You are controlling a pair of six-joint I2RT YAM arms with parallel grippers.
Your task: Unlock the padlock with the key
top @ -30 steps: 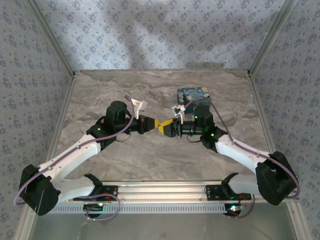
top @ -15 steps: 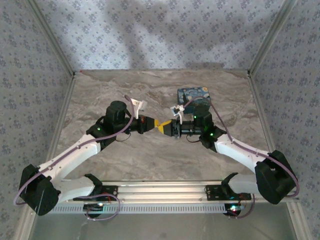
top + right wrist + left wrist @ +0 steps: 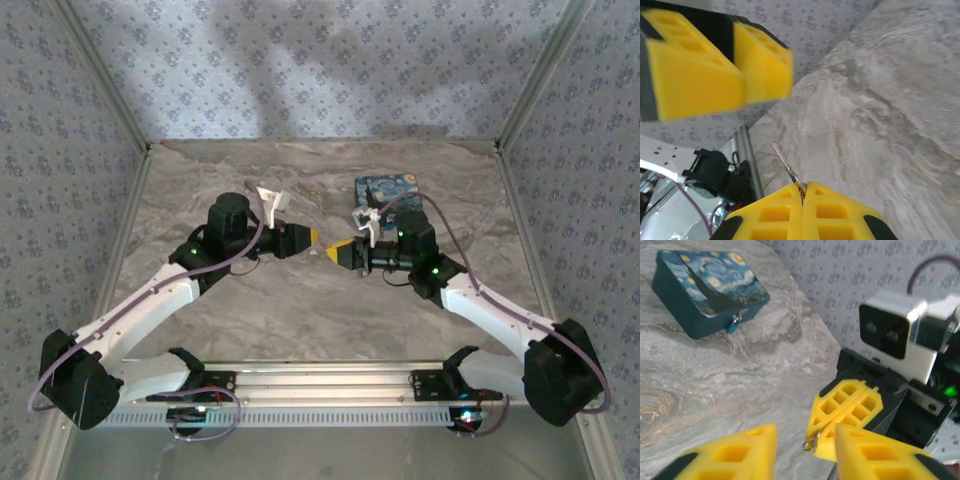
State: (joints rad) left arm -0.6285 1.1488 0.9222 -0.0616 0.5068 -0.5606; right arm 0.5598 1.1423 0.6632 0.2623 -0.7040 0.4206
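My right gripper (image 3: 804, 186) is shut on the small silver key (image 3: 784, 162), whose blade sticks out up and to the left past the yellow pads. In the left wrist view the key's ring (image 3: 812, 442) hangs at the tip of those closed fingers (image 3: 847, 407). My left gripper (image 3: 805, 436) is open with nothing in it, and faces the right one a short way off. From above, the left gripper (image 3: 310, 238) and right gripper (image 3: 336, 251) sit tip to tip at mid-table with a small gap. The tiny bluish padlock (image 3: 733, 325) hangs at the front latch of the swirl-printed box (image 3: 710, 287).
The blue-and-yellow printed box (image 3: 388, 188) lies on the marble tabletop (image 3: 300, 310) behind the right arm's wrist. Patterned walls (image 3: 320, 70) close in the back and both sides. A metal rail (image 3: 320, 385) runs along the near edge.
The two grippers met tip to tip a second ago and have since drawn apart. The left opened and the right shifted right, with the key still in it.
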